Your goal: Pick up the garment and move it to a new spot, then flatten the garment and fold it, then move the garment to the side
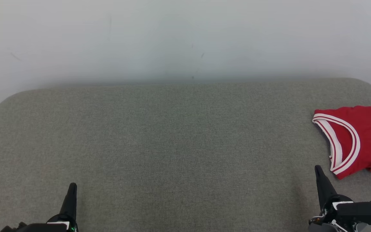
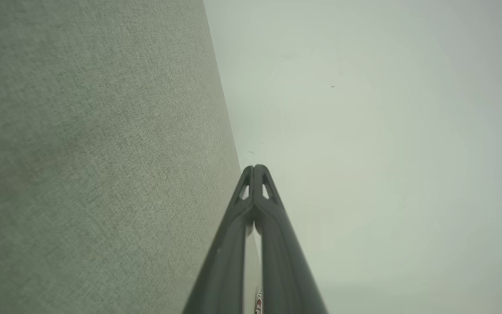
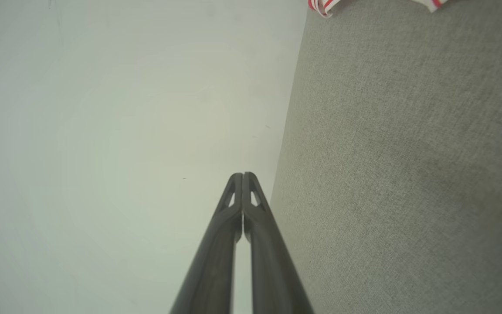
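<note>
Head view: one red garment [image 1: 362, 141] with white-and-red trim lies on the right side of the single grey padded surface [image 1: 172, 145], cut off by the right edge of the picture, with a pale wall [image 1: 172, 38] at the far side. Two grippers show at the near edge: the left gripper [image 1: 72, 187] near left, the right gripper [image 1: 318, 170] near right, just beside the garment's near corner but apart from it. Each has its two dark fingers pressed together on nothing.
</note>
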Controlling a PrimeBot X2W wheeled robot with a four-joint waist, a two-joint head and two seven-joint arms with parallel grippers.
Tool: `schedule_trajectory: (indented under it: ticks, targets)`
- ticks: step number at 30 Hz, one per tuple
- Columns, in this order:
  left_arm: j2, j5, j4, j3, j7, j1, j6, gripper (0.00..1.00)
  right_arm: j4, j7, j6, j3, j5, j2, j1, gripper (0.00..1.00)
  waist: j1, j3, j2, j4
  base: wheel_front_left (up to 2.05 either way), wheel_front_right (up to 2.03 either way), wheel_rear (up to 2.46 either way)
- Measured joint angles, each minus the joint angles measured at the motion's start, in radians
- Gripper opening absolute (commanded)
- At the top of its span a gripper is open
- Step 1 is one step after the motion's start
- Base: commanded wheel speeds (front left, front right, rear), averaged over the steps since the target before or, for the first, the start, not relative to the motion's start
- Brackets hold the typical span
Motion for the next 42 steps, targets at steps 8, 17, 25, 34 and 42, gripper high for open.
schedule_trajectory:
  ticks: [8, 17, 25, 34, 42]
  targets:
    - [0.000, -0.053, -0.001, -0.001, 0.013, -0.007, 0.000, 0.00, -0.003, 0.010, 0.000, -0.006, 0.045, 0.003, -0.009, 0.00, 0.0000, 0.003, 0.0000, 0.004, 0.00, 0.00, 0.00]
    - [0.001, -0.117, -0.002, -0.001, 0.029, -0.021, -0.005, 0.00, -0.007, 0.022, 0.000, -0.014, 0.100, 0.007, -0.015, 0.00, 0.0000, 0.008, 0.0000, 0.008, 0.00, 0.00, 0.00]
    - [0.001, -0.117, -0.002, -0.002, 0.029, -0.021, -0.005, 0.00, -0.008, 0.022, 0.000, -0.014, 0.100, 0.007, -0.015, 0.00, 0.0000, 0.008, 0.0000, 0.008, 0.00, 0.00, 0.00]
    - [0.001, -0.117, -0.002, -0.001, 0.029, -0.021, -0.005, 0.00, -0.008, 0.022, 0.000, -0.014, 0.100, 0.007, -0.015, 0.00, 0.0000, 0.008, 0.0000, 0.008, 0.00, 0.00, 0.00]
    - [0.001, -0.117, -0.002, -0.002, 0.029, -0.021, -0.005, 0.00, -0.008, 0.022, 0.000, -0.014, 0.100, 0.007, -0.015, 0.00, 0.0000, 0.008, 0.0000, 0.008, 0.00, 0.00, 0.00]
